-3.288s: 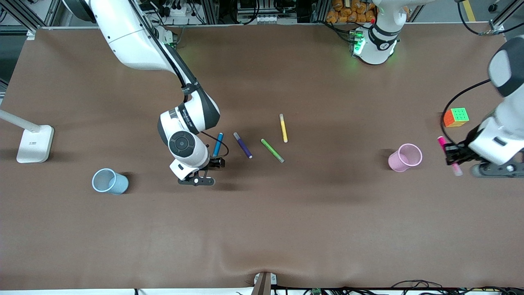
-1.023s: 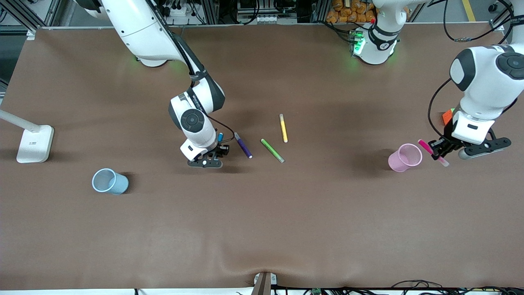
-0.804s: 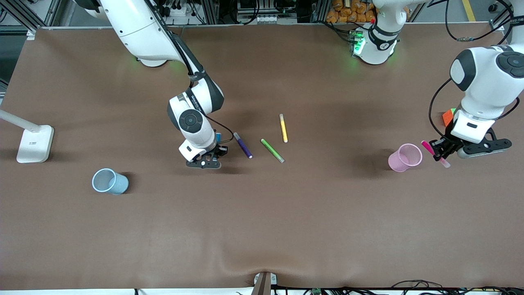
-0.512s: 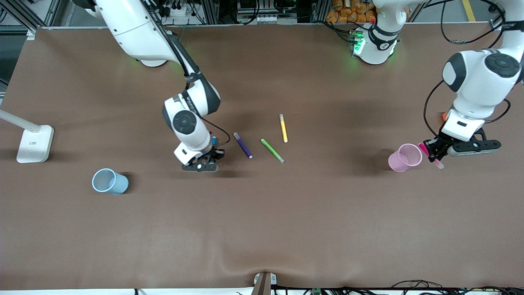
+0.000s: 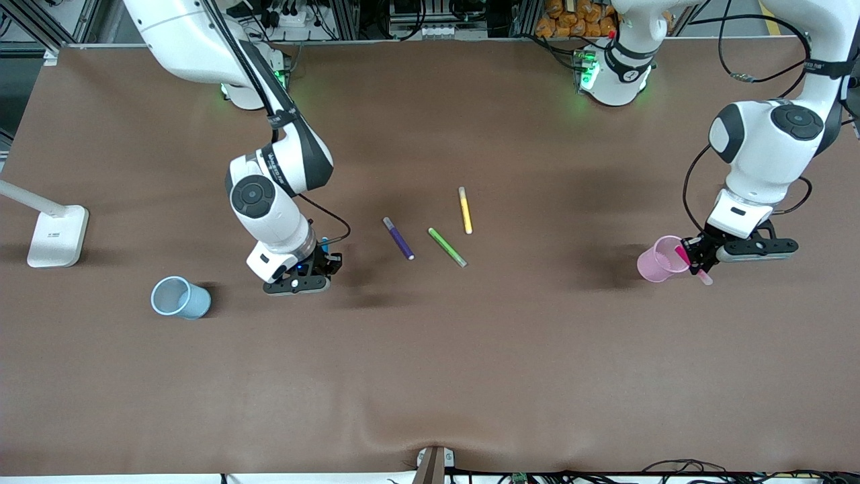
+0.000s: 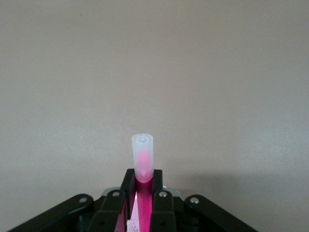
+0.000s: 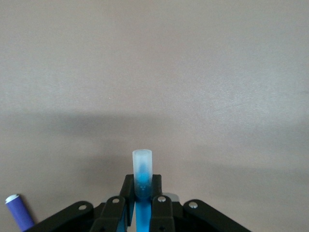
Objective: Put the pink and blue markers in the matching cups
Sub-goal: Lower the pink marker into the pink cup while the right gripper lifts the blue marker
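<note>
While the blue cup (image 5: pixel 180 298) stands near the right arm's end of the bench (image 5: pixel 430 376), the right gripper (image 5: pixel 321 263) hangs over the bench beside it, jaws clenched on the blue marker (image 7: pixel 142 180). The left gripper (image 5: pixel 696 258), grasping the pink marker (image 6: pixel 143 166), hangs at the pink cup's (image 5: pixel 658 261) rim. Farther off lie purple (image 5: pixel 398 238), green (image 5: pixel 447 247) and yellow (image 5: pixel 465 210) markers.

lighting even and fairly bright from overhead, no hard glare on the brown table (image 5: pixel 430 349). soft, wide shadows lie under both arms and beside the pink cup (image 5: pixel 662 259) and blue cup (image 5: pixel 178 297). green lamps glow at the arm bases. front view sharp across the frame. wrist views are softer and greyer; a broad shadow band crosses the right one.
</note>
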`<control>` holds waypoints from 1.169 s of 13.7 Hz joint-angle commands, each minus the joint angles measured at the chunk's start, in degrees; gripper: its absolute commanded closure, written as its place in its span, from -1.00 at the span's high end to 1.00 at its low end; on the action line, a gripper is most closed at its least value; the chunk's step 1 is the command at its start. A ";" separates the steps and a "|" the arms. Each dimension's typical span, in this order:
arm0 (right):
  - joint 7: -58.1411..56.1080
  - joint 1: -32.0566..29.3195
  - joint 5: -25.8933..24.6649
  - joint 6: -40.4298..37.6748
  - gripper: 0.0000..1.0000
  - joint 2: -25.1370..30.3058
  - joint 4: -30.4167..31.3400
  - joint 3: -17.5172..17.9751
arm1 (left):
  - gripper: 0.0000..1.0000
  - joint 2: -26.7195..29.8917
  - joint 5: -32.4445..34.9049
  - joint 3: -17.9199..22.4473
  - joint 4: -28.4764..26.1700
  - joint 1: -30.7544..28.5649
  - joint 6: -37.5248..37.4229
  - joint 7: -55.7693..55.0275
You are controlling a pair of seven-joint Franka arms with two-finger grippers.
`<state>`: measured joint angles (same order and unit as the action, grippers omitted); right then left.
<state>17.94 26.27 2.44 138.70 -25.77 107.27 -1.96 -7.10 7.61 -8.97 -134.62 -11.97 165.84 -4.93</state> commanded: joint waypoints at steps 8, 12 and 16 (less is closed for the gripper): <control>-12.74 -8.50 11.27 -27.25 -1.00 0.46 -17.26 0.90 | -1.00 -0.37 0.39 -0.44 -3.54 -1.12 2.56 4.22; -20.12 -11.58 18.36 -33.56 -1.00 1.25 -19.89 0.82 | -1.00 -1.51 0.39 -0.44 -3.19 -0.95 2.56 4.14; -26.45 -15.71 21.91 -37.37 -1.00 1.17 -21.92 0.90 | -0.97 -3.01 0.47 -0.44 -2.31 -0.77 2.56 4.14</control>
<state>-5.46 13.08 22.60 102.66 -25.41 85.56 -2.02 -9.19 7.61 -8.97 -137.35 -12.25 167.37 -1.40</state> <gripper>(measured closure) 0.828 0.824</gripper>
